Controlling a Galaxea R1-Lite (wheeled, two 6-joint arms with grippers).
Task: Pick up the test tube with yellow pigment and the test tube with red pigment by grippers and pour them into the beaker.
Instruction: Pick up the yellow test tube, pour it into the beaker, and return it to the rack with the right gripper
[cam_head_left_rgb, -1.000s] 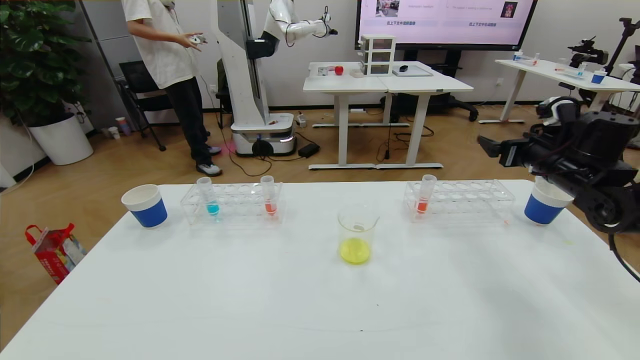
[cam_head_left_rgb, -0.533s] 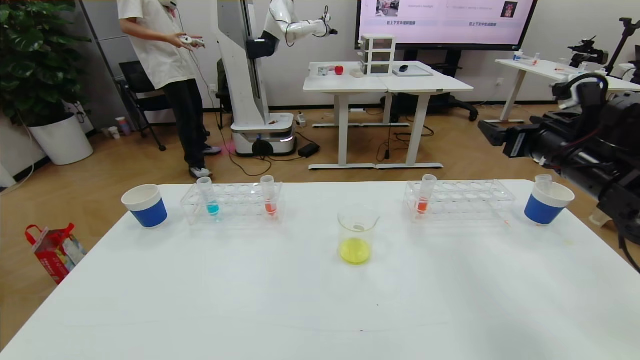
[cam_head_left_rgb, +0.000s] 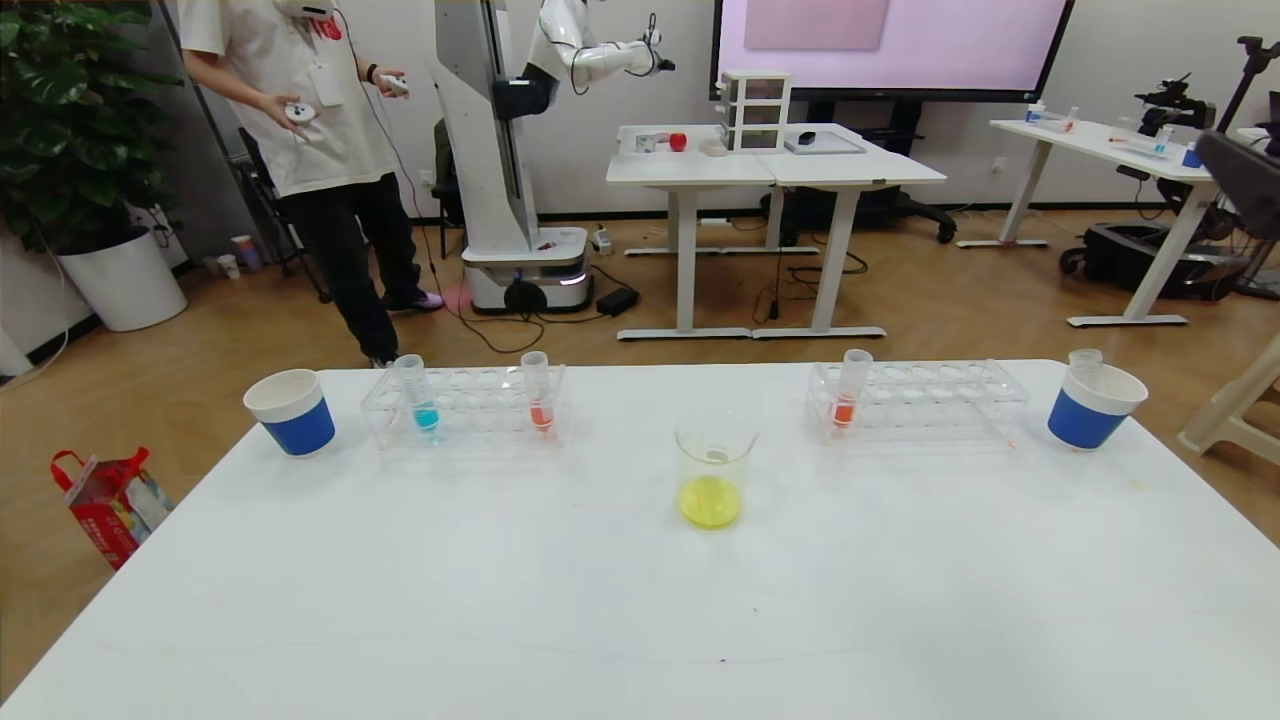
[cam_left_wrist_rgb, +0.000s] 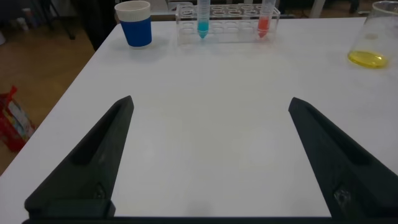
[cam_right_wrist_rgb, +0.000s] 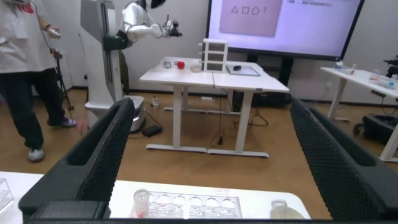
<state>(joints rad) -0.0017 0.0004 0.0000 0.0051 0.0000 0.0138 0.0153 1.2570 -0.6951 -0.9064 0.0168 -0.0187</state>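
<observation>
The worktop (cam_head_left_rgb: 500, 600) is seen from above by the head view. It is seen low and near by the left wrist view; the left rack is probably shared with the right wrist view.

Left gripper (cam_left_wrist_rgb: 208, 162): smooth matte-black tapered fingers; right gripper (cam_right_wrist_rgb: 208, 155): black fingers with diamond-textured faces.

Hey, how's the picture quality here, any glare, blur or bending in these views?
Head view: wide-angle bending at the edges, soft even light, the beaker sharp. Left wrist view: the left gripper fingers are dark and featureless. Right wrist view: the right gripper fingers loom large and soft, room behind clearer.
</observation>
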